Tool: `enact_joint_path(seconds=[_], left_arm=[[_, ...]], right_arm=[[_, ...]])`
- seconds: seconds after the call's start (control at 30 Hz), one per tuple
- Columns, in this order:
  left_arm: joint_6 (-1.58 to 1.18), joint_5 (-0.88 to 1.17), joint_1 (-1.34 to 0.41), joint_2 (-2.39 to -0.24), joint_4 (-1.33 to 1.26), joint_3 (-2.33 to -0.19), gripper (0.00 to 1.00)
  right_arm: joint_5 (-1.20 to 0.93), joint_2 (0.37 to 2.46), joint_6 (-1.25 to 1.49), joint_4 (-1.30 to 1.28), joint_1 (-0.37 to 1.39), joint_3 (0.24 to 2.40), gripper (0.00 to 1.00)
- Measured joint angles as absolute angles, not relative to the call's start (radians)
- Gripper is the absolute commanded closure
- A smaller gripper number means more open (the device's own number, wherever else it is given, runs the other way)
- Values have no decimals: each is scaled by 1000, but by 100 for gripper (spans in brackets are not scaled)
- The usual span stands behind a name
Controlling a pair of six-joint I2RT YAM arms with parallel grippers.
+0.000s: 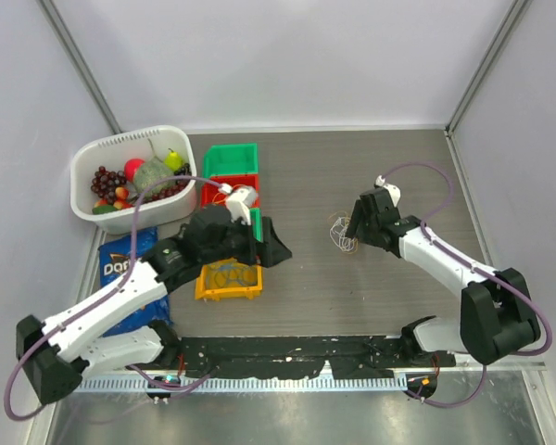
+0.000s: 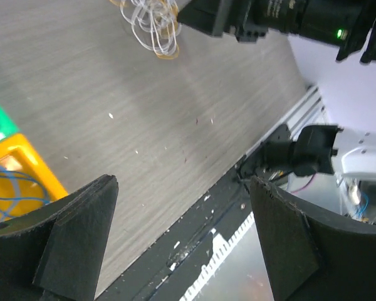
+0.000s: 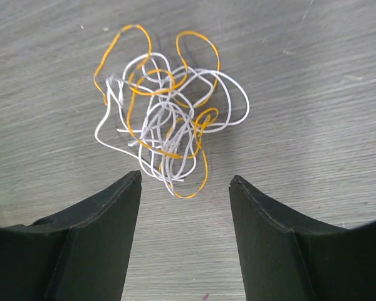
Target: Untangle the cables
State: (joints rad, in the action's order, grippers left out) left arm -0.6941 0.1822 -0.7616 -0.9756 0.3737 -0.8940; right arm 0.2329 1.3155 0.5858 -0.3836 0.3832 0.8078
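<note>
A tangle of thin white and orange cables [image 1: 341,235] lies loose on the grey table, right of centre. In the right wrist view the cables [image 3: 166,119] sit just ahead of the fingertips, untouched. My right gripper [image 1: 354,225] [image 3: 185,180] is open and empty, hovering right beside the tangle. My left gripper [image 1: 274,245] [image 2: 183,185] is open and empty, near the table's middle left, apart from the tangle. The tangle also shows at the top of the left wrist view [image 2: 151,25], with the right arm just past it.
A yellow bin [image 1: 227,295] [image 2: 26,158] holding a coiled blue cable [image 1: 227,275] sits under the left arm. Green [image 1: 232,148] and red [image 1: 224,184] bins stand behind it. A white basket [image 1: 83,169] of toy fruit is far left, and a blue chips bag [image 1: 122,264] lies below it.
</note>
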Motion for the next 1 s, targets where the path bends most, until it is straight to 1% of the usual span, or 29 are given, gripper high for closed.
enact_joint_path(seconds=[0.13, 0.27, 0.33, 0.37, 0.4, 0.43, 0.47, 0.5, 0.53, 0.57, 0.63, 0.77, 0.83, 0.93, 1.0], left_arm=[[-698, 98, -908, -1109, 348, -912, 15], [-672, 36, -967, -1213, 348, -958, 15], [-660, 17, -971, -1238, 347, -976, 15], [-651, 7, -971, -1245, 345, -983, 15], [-645, -4, -971, -1251, 341, -988, 19], [-642, -15, -971, -1257, 340, -994, 24], [-641, -28, -971, -1264, 337, -998, 29], [-638, -40, -971, -1271, 327, -999, 32], [-634, -51, -971, -1280, 321, -999, 34], [-627, -61, -971, -1293, 316, -999, 34], [-618, -70, -971, -1320, 303, -999, 34], [-593, -77, -963, -1400, 292, -1013, 37], [-584, -73, -953, -1438, 287, -1025, 42], [-581, -55, -922, -1477, 275, -1032, 46], [-581, -39, -907, -1502, 268, -1032, 46]], right_arm=[[179, 1330, 543, -323, 370, 753, 39], [150, 1388, 487, -219, 369, 753, 40], [146, 1424, 455, -175, 372, 754, 49], [145, 1443, 440, -157, 373, 754, 59], [142, 1462, 424, -140, 374, 754, 66], [132, 1481, 411, -124, 374, 754, 75], [120, 1495, 407, -113, 374, 754, 79], [106, 1509, 400, -104, 377, 753, 87], [93, 1514, 397, -95, 381, 749, 90], [88, 1511, 394, -85, 389, 743, 96], [79, 1490, 395, -73, 419, 730, 99], [28, 1394, 419, -78, 506, 694, 99], [-26, 1317, 453, -71, 537, 661, 99], [-78, 1217, 506, -55, 541, 601, 99], [-108, 1155, 539, -45, 541, 556, 99]])
